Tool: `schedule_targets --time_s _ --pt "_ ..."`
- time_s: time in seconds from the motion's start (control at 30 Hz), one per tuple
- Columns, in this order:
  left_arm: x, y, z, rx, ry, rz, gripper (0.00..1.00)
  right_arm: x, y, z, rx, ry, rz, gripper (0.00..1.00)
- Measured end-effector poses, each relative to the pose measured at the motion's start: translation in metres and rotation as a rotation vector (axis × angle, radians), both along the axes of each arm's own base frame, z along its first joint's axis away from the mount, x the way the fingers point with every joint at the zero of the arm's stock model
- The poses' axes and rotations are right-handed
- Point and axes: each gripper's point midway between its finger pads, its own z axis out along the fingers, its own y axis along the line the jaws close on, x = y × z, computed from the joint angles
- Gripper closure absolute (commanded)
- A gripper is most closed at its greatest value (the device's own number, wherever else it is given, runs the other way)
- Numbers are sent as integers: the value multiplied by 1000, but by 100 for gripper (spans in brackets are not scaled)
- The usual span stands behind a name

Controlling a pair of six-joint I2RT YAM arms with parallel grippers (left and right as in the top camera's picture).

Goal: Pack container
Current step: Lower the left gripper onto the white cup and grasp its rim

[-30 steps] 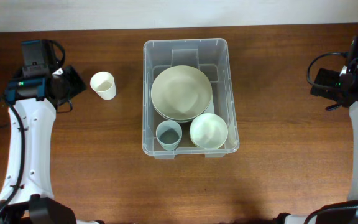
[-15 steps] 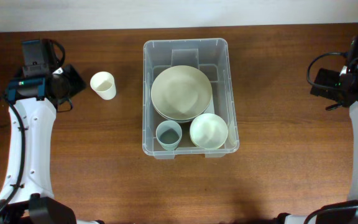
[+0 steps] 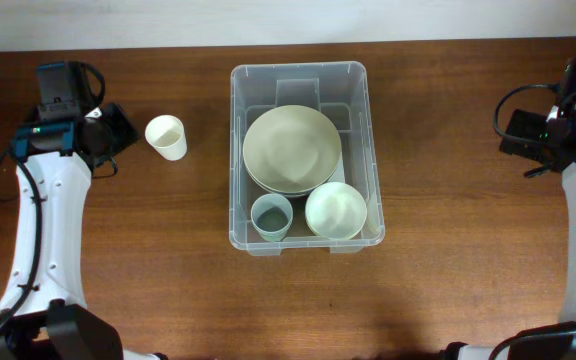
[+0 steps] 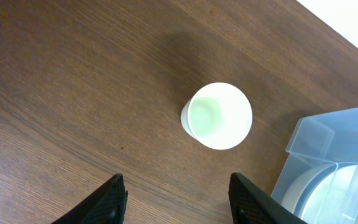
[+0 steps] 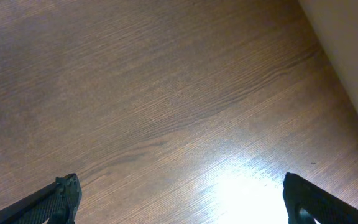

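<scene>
Left tool (image 4: 178, 193) first: jaws parted, nothing between them, hanging over bare counter (image 3: 448, 290) with the pale cup (image 4: 219, 116) just ahead of the fingertips, upright, mouth up, not touched; beyond it to the right, the corner of the container (image 3: 298, 67) edges into the wrist view. So the step in hand, as I read it, is the approach to that cup (the only loose piece out on the counter).

The container sits mid-counter, well right of the cup; inside it, a stack of plates (image 3: 292, 148) fills the far and middle floor, a bowl (image 3: 336, 210) takes the near right corner and a grey-blue cup (image 3: 271, 216) the near left.

Right tool (image 5: 182, 199) is spread wide and empty over bare wood at the far right, well clear of everything.

Next move, I'd say: bring the left tool forward until the fingers straddle the cup's wall, clamp gently, lift above the rim, carry it right; free floor looks scarce, so a plate top or nesting seems likeliest.
</scene>
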Motion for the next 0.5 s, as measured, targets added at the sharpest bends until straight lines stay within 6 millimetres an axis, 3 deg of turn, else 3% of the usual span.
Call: schedule_targets --time_s 0.5 --pt "0 0 0 0 0 0 46 0 0 0 0 0 0 1"
